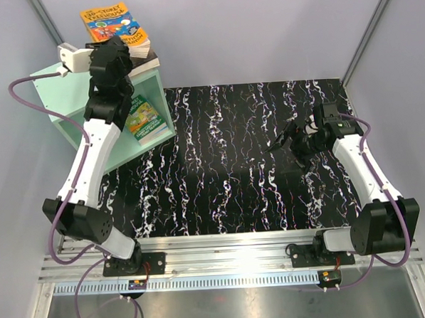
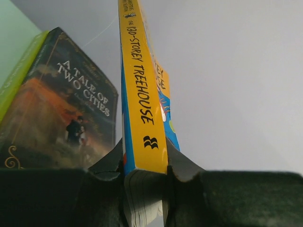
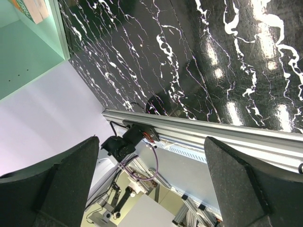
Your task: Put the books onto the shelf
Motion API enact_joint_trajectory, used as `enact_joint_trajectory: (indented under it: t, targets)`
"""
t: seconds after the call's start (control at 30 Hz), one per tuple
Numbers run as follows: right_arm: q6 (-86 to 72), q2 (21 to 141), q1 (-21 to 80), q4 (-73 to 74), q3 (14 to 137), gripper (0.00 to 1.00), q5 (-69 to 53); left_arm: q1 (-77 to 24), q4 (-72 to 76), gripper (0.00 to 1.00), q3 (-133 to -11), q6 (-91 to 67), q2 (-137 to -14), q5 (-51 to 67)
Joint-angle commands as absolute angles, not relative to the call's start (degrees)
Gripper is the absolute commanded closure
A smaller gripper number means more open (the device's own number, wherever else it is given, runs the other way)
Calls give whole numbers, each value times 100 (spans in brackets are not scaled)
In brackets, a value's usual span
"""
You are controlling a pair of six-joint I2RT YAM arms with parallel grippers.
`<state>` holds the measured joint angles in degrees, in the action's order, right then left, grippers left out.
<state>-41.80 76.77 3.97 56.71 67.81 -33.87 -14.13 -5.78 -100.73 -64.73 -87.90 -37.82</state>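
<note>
Left wrist view shows the left tool (image 2: 146, 163) clenched on the Treehouse book (image 2: 142, 94) (yellow spine toward the camera), with "A Tale of Two Cities" (image 2: 71, 109) just left of the tool. It is better to lower it flat onto the shelf (image 1: 63, 88) before releasing. The right tool (image 3: 151, 175) gapes, empty.

A: What are the left arm (image 1: 91, 162) and right arm (image 1: 360, 167) built from?
B: White shells joined by black joint housings (image 1: 84, 221); a purple cable (image 1: 24, 94) loops along each.
A: And the right pincer (image 3: 151, 146)?
B: Matte black, blocky fingers (image 3: 61, 189). Black base plates (image 1: 143, 264) sit bolted on a silver rail (image 1: 224, 244).
</note>
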Motion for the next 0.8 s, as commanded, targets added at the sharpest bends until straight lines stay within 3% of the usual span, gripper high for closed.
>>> enact_joint_trajectory:
  t: [0.0, 0.2, 0.77]
  targets:
    - [-4087, 7664, 422, 5485, 6671, 0, -3568, -1293, -413, 100, -10494, -6812, -8956, -3184]
    - [-4034, 7673, 431, 5537, 6662, 0, -3568, -1037, -446, 100, -10626, -7057, -9307, -2514]
    - [-4069, 7638, 422, 5414, 6460, 0, -3612, -1028, -1388, 100, -10969, -6970, -9176, -3111]
